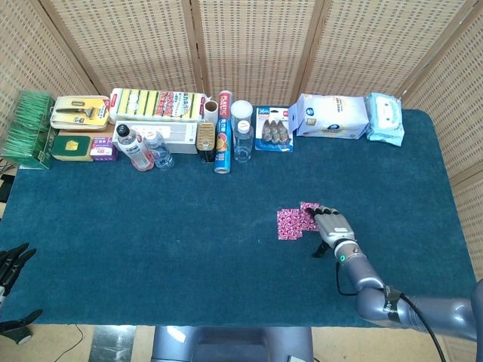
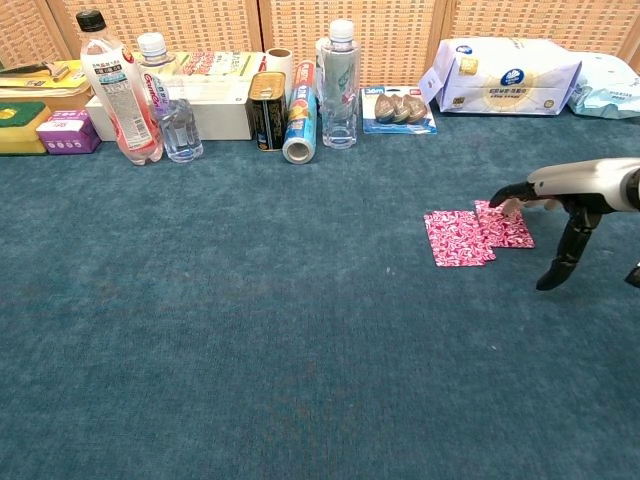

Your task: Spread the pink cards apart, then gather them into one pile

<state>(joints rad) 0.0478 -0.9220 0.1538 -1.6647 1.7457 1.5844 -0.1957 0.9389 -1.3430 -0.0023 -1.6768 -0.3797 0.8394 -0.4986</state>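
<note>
The right hand (image 2: 545,192), fingers spread and holding nothing, touched overlapping pink cards (image 2: 476,233); a foil roll (image 1: 222,143) read "PLASTIC", the left hand (image 1: 11,264) mostly cut off.
</note>
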